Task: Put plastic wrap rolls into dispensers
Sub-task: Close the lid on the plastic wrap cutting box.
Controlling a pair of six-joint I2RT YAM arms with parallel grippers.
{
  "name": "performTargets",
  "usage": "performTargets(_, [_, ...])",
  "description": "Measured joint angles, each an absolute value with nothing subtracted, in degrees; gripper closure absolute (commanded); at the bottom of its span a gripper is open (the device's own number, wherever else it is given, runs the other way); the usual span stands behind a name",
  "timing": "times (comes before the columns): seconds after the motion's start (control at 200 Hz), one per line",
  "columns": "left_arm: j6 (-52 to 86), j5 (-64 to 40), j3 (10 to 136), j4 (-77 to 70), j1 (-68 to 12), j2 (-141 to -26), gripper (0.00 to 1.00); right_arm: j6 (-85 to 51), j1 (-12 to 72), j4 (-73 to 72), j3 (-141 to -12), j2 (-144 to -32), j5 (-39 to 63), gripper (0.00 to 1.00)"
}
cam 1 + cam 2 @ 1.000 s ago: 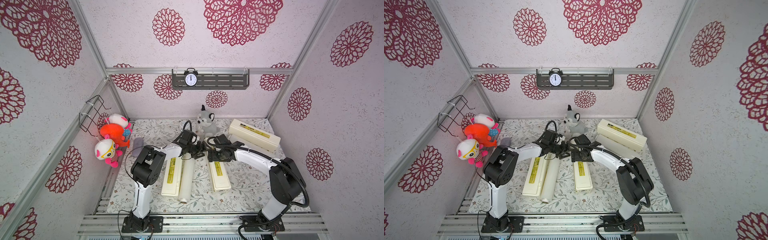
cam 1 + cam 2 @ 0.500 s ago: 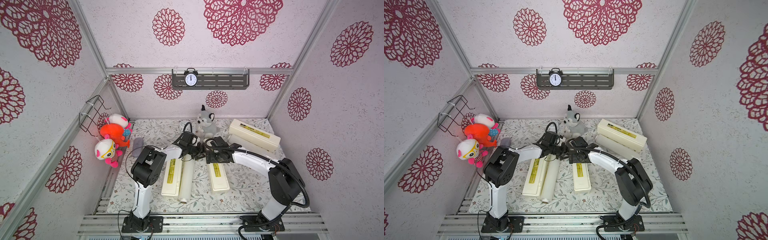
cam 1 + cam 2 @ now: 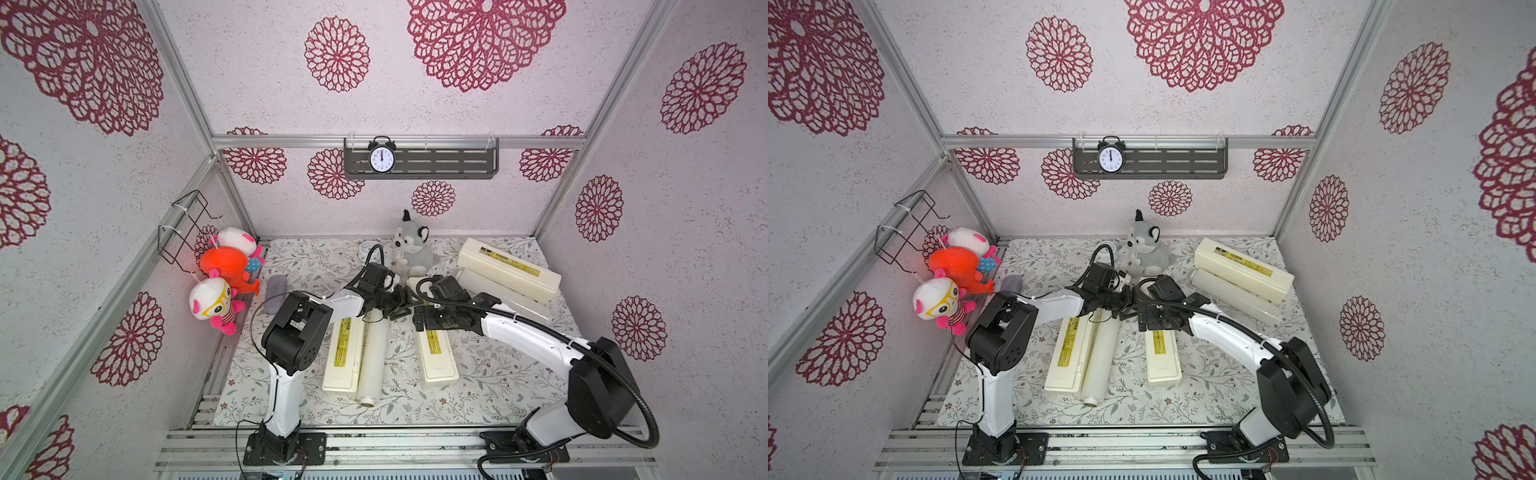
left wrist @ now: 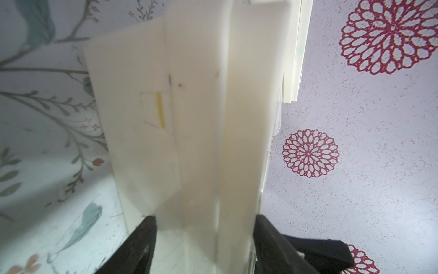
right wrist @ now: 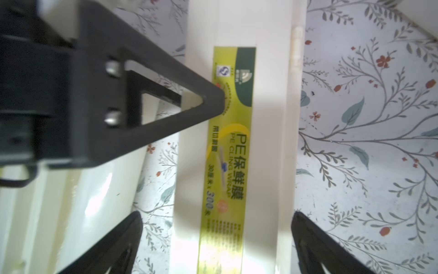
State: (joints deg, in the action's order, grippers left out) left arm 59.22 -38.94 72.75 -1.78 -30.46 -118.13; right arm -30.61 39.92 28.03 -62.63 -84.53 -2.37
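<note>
The middle dispenser [image 3: 438, 365] lies flat, long axis running front to back.

The dispenser [image 5: 270, 142] is smooth, matt cream plastic; its yellow-green label [image 5: 227, 154] is glossy print. The roll [image 3: 374, 357] is shiny translucent film on a cardboard core. The plush toy [image 3: 411, 253] is fuzzy grey cloth; the wall [image 4: 379, 178] looks rough-grained.

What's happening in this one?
Both arms meet at the far end of the middle dispenser. The left gripper straddles that end; whether it pinches is unclear. The right gripper hangs open over its label. One plastic wrap roll lies outside beside the left dispenser, a second roll beside the far dispenser.
</note>
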Motion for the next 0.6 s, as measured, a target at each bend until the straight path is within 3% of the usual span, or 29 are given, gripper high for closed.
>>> performTargets(0.35, [58.72,-38.44,72.51,-1.85,-30.52,-117.86,0.33,-30.81,33.01,22.44,-42.00,-69.58,11.51,0.05])
performTargets(0.6, [58.63,-36.34,72.51,-0.67,-31.48,-116.99,0.32,-36.05,32.86,9.67,-30.81,-64.55,22.94,0.07])
